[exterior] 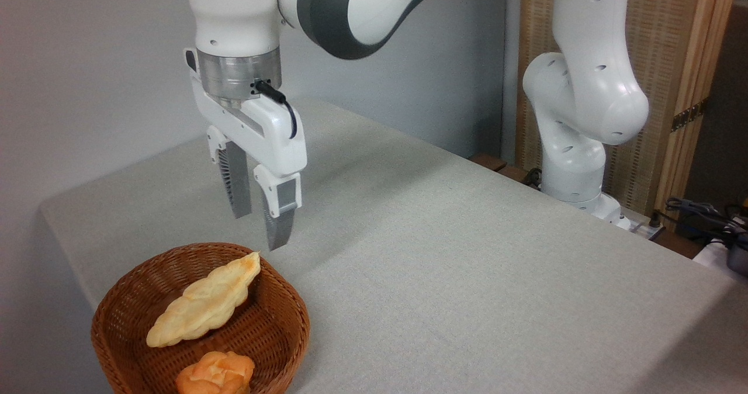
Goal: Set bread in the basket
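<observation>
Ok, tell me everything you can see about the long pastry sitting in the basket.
The bread is a long, flat, leaf-shaped pastry, pale golden with scored ridges and a browner tip at its upper right end. It lies slantwise inside the brown wicker basket, lower end down in the bowl, tip propped on the far rim and poking a little past it. A small orange bun sits in the basket just below it; whether they touch is unclear. The gripper hangs above the tip, jaws open, not touching it.

bread lies in basket beside bun | fingers apart, empty, above rim
</observation>
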